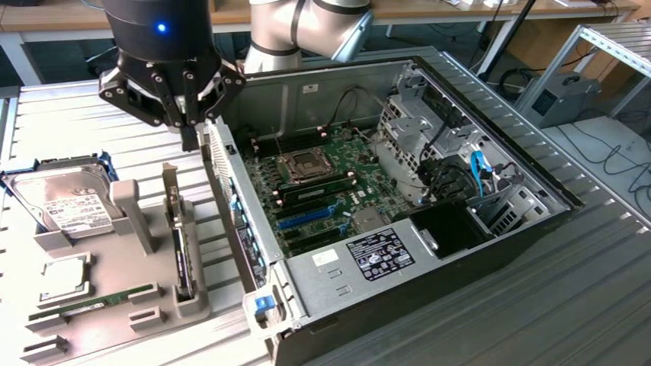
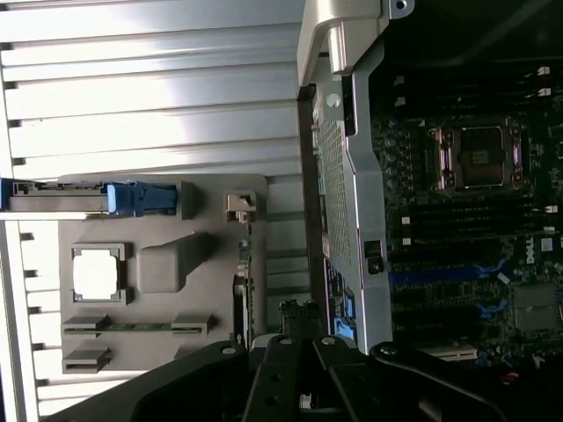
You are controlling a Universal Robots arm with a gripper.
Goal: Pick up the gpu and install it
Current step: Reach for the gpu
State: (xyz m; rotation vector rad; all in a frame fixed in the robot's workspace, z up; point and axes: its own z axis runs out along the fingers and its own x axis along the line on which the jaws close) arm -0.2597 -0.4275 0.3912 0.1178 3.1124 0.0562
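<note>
The gpu is a thin black card standing on edge in a slot of the grey holder, with its silver bracket at the far end. In the wrist view the gpu shows edge-on beside the case wall. My gripper hangs above the gpu's bracket end, apart from it. Its fingers are shut with nothing between them. The gripper's black linkages show in the wrist view. The open computer case lies at the exterior view's right, its motherboard exposed with blue card slots.
The grey holder also carries a silver hard drive, a square processor and a green memory stick. The case's perforated rear wall stands upright right beside the gpu. Cables and drive cages crowd the case's far side.
</note>
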